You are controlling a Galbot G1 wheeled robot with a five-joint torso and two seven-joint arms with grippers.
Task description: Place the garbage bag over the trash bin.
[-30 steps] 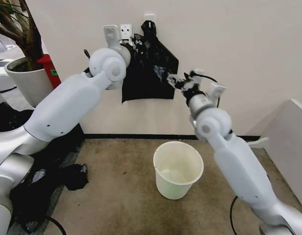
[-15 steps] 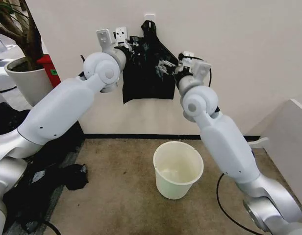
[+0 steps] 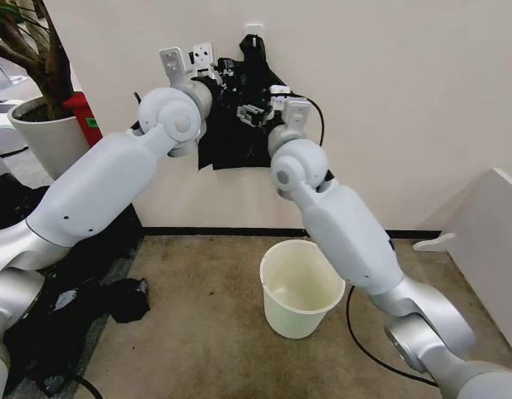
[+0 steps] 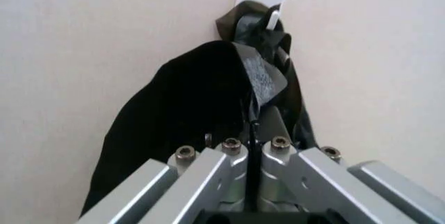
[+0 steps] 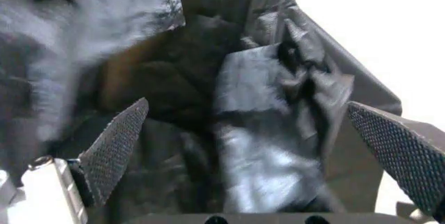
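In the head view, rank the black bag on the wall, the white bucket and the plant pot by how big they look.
1. black bag, partly hidden behind both arms
2. white bucket, close to the bag in size, so that order is unsure
3. plant pot, partly hidden by a red object and farther off

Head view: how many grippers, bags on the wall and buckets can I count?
Grippers: 2, left gripper shut on the garbage bag, right gripper open at it
Bags hanging from the wall hook: 1
Buckets: 1, the trash bin on the floor
Total: 4
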